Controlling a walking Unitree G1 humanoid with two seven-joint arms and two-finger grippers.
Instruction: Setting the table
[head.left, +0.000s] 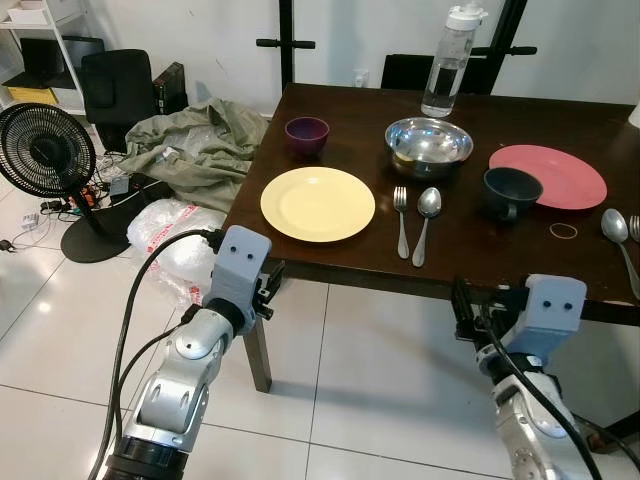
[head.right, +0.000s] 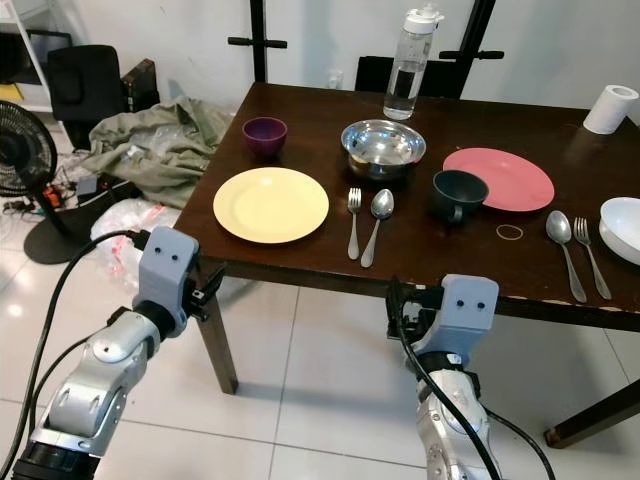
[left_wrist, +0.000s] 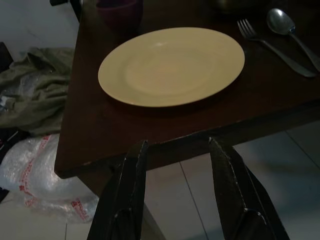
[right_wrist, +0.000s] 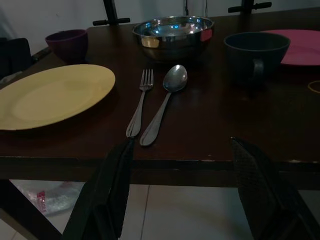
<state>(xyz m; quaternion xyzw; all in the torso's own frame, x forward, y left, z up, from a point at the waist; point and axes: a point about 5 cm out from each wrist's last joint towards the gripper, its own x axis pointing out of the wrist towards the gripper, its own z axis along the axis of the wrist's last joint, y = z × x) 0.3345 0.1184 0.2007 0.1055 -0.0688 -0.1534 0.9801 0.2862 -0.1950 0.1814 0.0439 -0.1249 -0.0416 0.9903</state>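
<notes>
A yellow plate (head.left: 317, 203) lies near the front left corner of the dark wooden table (head.left: 470, 250). A fork (head.left: 401, 220) and a spoon (head.left: 426, 222) lie side by side just right of it. Behind them stand a purple bowl (head.left: 307, 133), a steel bowl (head.left: 429, 143) and a dark cup (head.left: 511, 190) beside a red plate (head.left: 548, 175). A second spoon (head.right: 562, 240) and fork (head.right: 590, 250) lie near a white bowl (head.right: 622, 225). My left gripper (left_wrist: 176, 145) is open and empty, below the table's edge before the yellow plate. My right gripper (right_wrist: 182, 142) is open and empty, low in front of the fork and spoon.
A water bottle (head.left: 447, 65) stands at the table's back, with a paper roll (head.right: 610, 108) at the far right and a rubber band (head.left: 563, 231) near the cup. On the floor to the left are a fan (head.left: 42, 150), an olive cloth heap (head.left: 195, 145) and a plastic bag (head.left: 170, 235). The table leg (head.left: 258, 350) is beside my left arm.
</notes>
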